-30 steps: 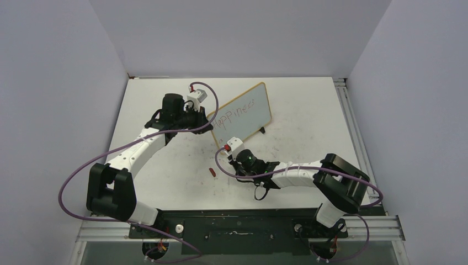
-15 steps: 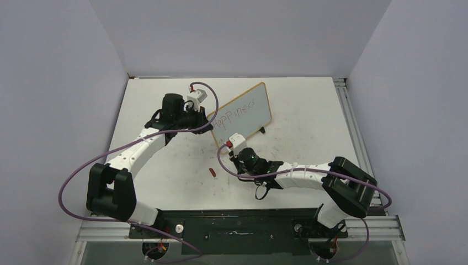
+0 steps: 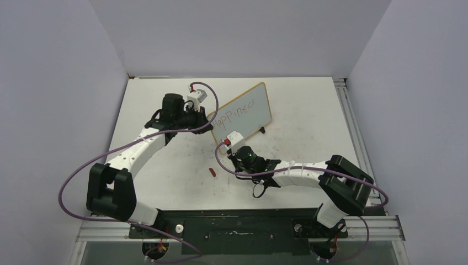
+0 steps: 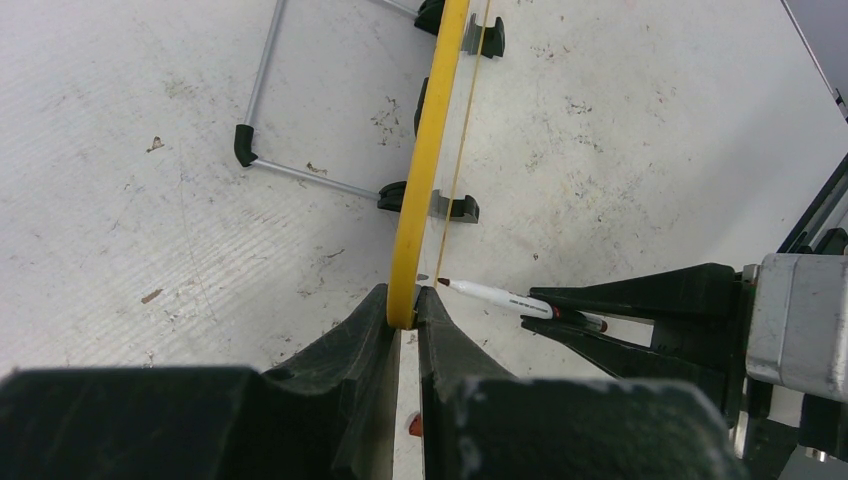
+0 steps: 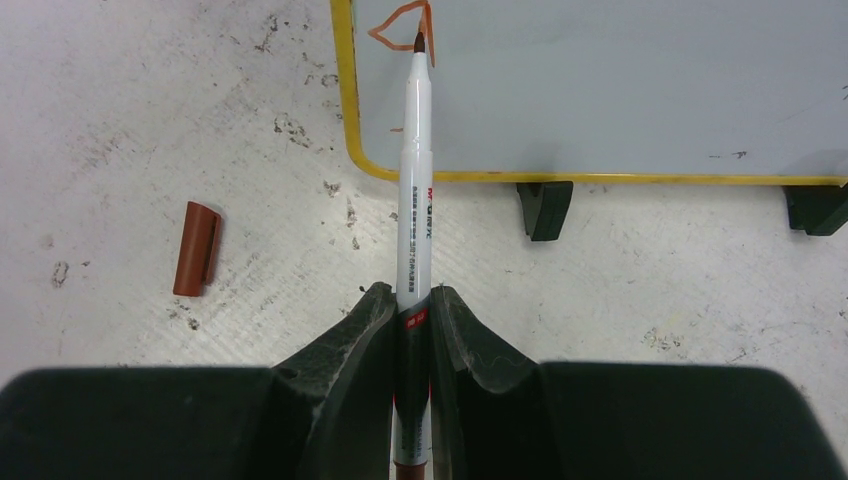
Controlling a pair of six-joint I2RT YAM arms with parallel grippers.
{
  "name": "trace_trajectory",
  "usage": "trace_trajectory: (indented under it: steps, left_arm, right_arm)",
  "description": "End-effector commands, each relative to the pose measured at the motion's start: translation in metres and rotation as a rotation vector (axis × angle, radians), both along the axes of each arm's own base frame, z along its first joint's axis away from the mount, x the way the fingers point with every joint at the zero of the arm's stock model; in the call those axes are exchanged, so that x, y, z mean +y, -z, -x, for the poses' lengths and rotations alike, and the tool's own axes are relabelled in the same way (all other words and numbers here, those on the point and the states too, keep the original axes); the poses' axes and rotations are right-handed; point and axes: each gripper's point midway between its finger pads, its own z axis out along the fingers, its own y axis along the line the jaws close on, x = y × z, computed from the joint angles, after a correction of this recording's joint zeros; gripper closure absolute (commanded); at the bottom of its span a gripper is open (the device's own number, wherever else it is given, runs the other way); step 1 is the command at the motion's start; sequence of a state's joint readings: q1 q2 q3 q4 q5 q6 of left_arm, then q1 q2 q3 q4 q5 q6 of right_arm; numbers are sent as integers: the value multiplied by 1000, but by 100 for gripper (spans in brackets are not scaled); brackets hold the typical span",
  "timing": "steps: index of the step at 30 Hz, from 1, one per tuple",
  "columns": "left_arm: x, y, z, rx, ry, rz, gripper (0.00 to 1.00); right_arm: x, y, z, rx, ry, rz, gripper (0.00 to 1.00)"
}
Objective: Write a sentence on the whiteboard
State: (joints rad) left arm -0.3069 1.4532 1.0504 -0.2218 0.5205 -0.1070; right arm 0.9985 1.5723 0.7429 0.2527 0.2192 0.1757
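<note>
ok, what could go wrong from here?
1. The left claw pinches only the edge of the whiteboard; writing pressure could pivot the board.
2. The right claw holds the marker by its rear, so the long tip end may tilt.
3. The tip sits beside the frame corner; a stroke could run onto it.

Straight ahead of the right claw (image 5: pixel 412 292), whose gripped marker (image 5: pixel 415 180) reaches it, the standing whiteboard (image 5: pixel 600 90) bars the way, black feet (image 5: pixel 545 208) jutting onto the surface (image 5: pixel 120 100). Left of that claw the surface lies open except for a red cap (image 5: pixel 195 248); ahead-left, the left claw (image 4: pixel 403 300) clamped on the whiteboard's edge fills the room.
</note>
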Motion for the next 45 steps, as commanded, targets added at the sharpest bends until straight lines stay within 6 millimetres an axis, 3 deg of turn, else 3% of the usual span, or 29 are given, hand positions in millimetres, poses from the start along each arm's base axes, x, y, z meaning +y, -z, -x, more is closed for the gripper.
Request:
trace_trajectory:
  steps: [1, 13, 30, 45]
  left_arm:
    - [-2, -28, -6, -91, 16, 11, 100]
    - [-1, -28, -6, -90, 15, 11, 100]
    - [-2, -29, -5, -94, 16, 12, 100]
    - [-1, -30, -5, -96, 14, 12, 100]
  right_arm:
    - [11, -16, -14, -39, 16, -47, 95]
    - [6, -8, -16, -23, 32, -35, 95]
    - [-4, 17, -5, 35, 35, -6, 95]
    - [-6, 26, 5, 58, 11, 6, 95]
